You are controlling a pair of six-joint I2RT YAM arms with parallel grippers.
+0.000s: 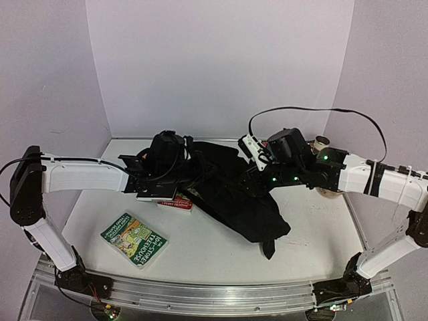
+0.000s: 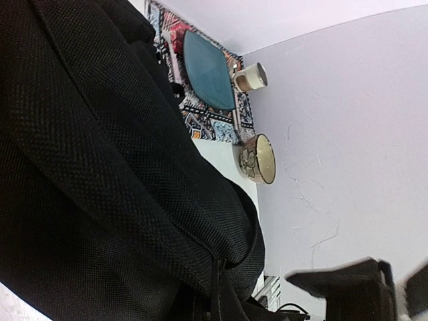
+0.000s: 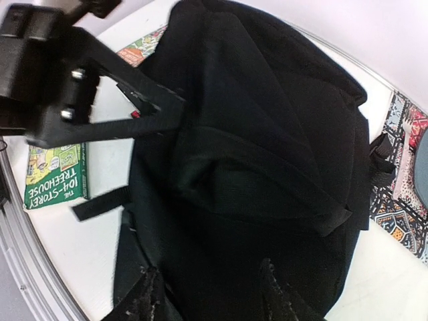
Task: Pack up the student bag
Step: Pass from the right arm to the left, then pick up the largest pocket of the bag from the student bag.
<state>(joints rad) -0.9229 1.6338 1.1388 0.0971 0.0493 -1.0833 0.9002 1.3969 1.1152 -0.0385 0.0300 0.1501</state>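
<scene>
Beside student bag point(image 1: 234, 194), red book point(image 1: 179, 202) partly hidden

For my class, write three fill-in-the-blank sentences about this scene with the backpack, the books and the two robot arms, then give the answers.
1. The student bag in the middle of the table is coloured ____.
2. The Treehouse book, lying apart from the bag, has a ____ cover.
3. The fingers pinched shut on the bag's fabric belong to the ____ arm.

Answers: black; green; left
</scene>
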